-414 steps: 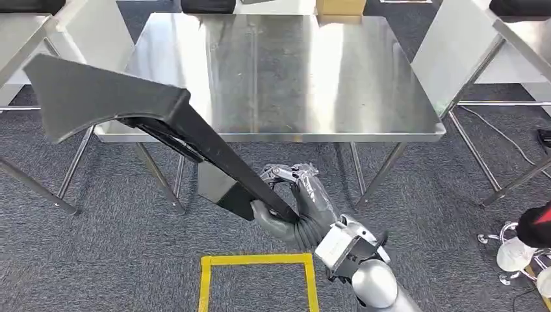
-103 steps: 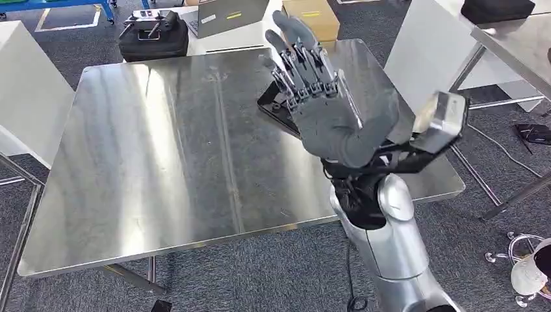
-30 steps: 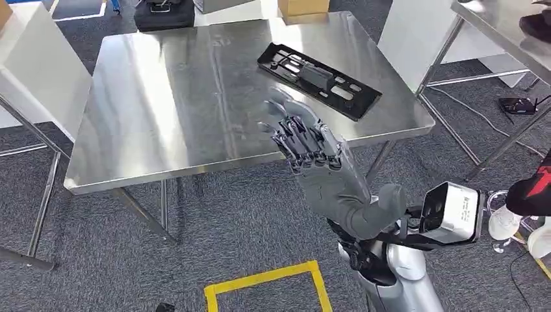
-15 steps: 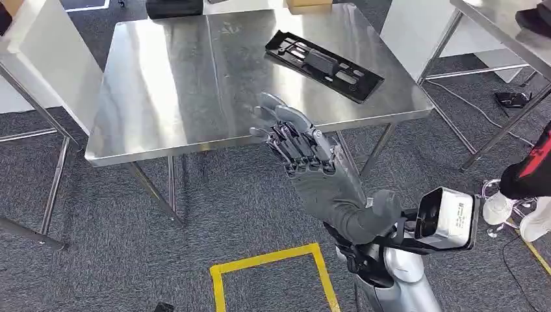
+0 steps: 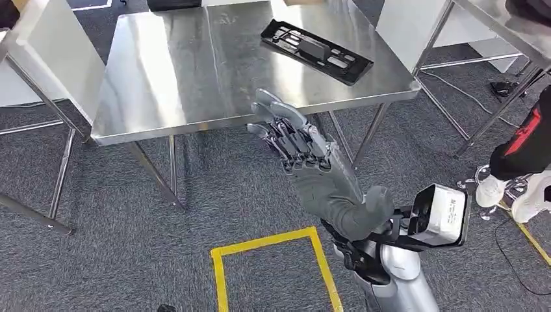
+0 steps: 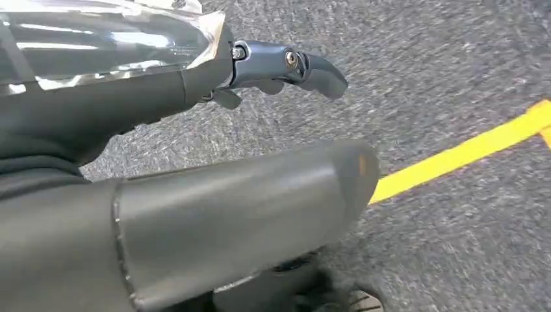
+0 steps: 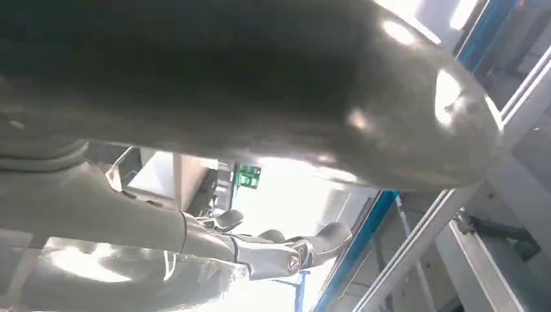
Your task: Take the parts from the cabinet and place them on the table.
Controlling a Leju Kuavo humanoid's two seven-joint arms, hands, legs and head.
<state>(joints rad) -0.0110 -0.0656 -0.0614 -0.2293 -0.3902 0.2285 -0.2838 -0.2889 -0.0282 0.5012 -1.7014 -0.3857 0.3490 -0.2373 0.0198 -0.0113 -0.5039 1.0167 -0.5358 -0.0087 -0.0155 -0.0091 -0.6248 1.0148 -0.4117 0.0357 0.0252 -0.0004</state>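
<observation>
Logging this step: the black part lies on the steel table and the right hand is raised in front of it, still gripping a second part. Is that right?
Not quite. In the head view the black part does lie on the steel table, and the right hand is raised in front of it, but that hand holds nothing: its fingers are spread and empty.

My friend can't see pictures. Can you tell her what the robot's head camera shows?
The right robot hand is raised, open and empty, in front of a shiny metal table. A long black part lies flat on the table's far right side, above grey carpet with yellow floor tape.
</observation>
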